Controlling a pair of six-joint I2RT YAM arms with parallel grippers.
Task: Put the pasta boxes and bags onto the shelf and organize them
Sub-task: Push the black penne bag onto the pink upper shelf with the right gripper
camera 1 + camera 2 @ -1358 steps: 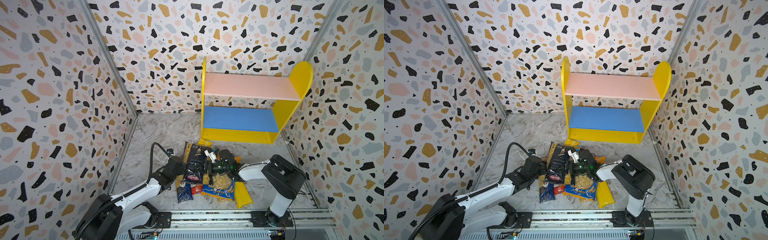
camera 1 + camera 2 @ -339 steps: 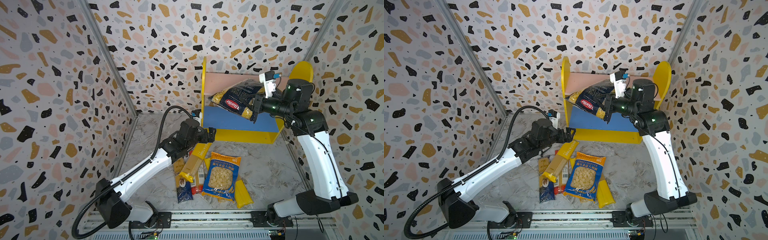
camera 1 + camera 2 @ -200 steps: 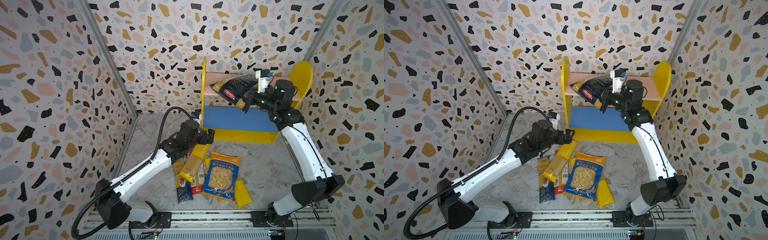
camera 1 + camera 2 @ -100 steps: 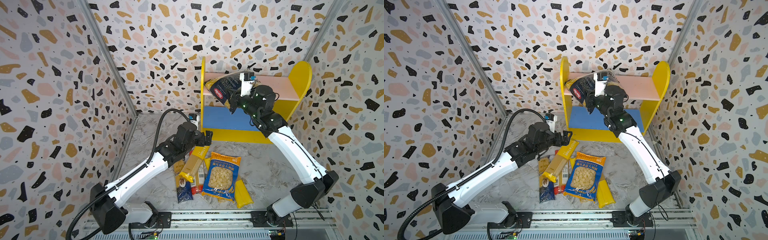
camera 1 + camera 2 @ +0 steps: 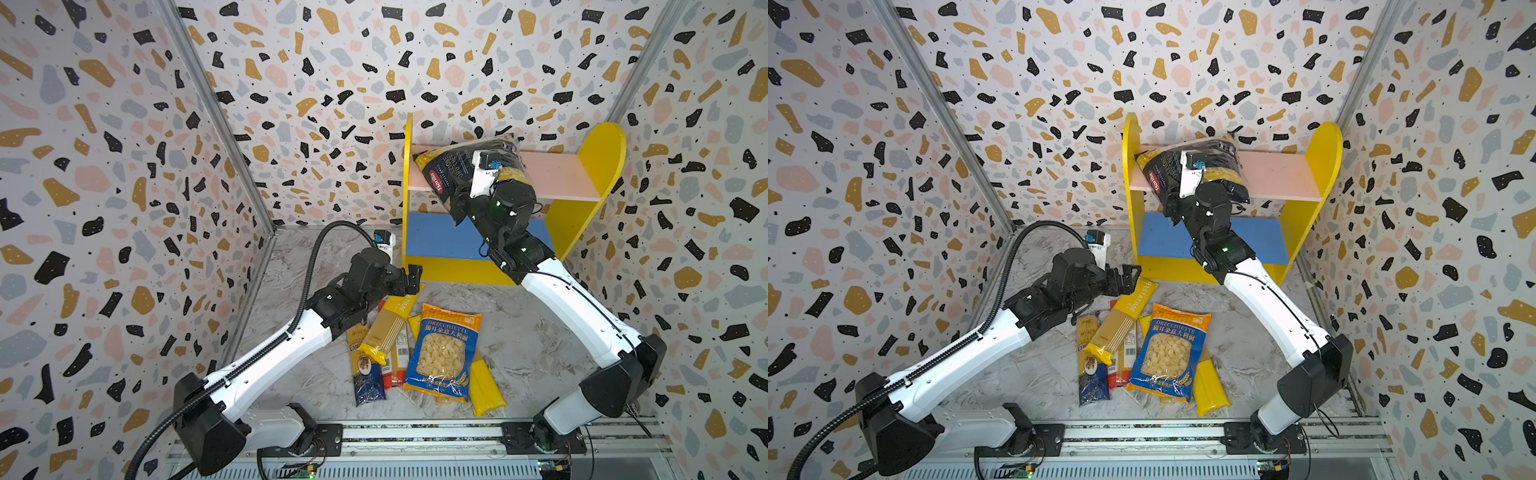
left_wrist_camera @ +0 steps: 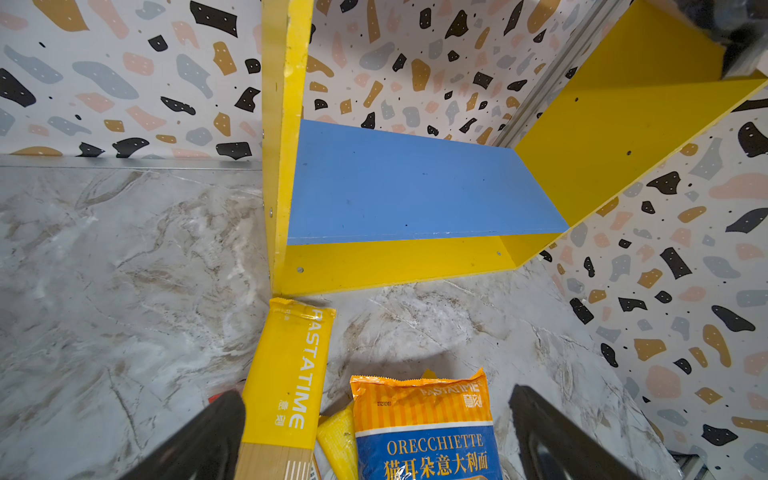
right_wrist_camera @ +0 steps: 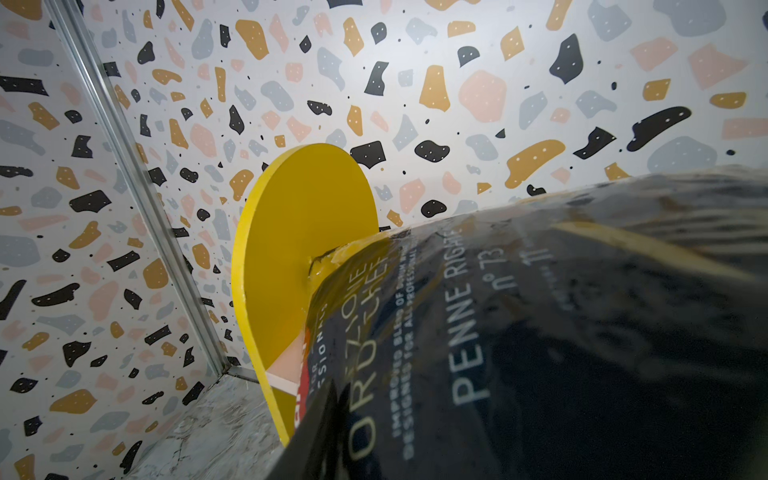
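The navy penne bag [image 5: 451, 172] [image 5: 1160, 172] [image 7: 540, 332] is seen at the left end of the shelf [image 5: 598, 153] [image 5: 1325, 149] [image 6: 623, 124] [image 7: 303, 232], tilted over the pink upper board [image 5: 557, 176] [image 5: 1279, 176], with its lower edge hanging past the front of that board. In the right wrist view one corner of the bag is pressed against the yellow round-topped side. Whether the bag's weight is fully borne by the board cannot be told.

The bag's overhanging edge is gripped by the right claw [image 5: 457, 205] [image 5: 1169, 205], whose jaws are closed on the plastic just in front of the board. The blue lower board [image 5: 440, 245] [image 5: 1167, 243] [image 6: 407, 187] is bare.

The other packs are left on the marbled surface [image 5: 523, 332] [image 5: 1246, 332] before the shelf. The orecchiette bag [image 5: 442, 357] [image 5: 1167, 353] [image 6: 428, 449] lies flat in the middle. A yellow spaghetti pack [image 5: 388, 328] [image 5: 1121, 320] [image 6: 286, 374] is laid slantwise just beside it, its upper end nearly touching the foot of the shelf's left side. A blue-ended slim pack [image 5: 368, 376] [image 5: 1092, 376] is partly covered by it, and a second yellow pack [image 5: 488, 388] [image 5: 1210, 384] is tucked under the orecchiette bag's other edge.

The left claw [image 5: 411, 276] [image 5: 1127, 276] [image 6: 376, 397] is held high over the upper end of the slanted yellow pack, jaws spread wide, with nothing grasped.
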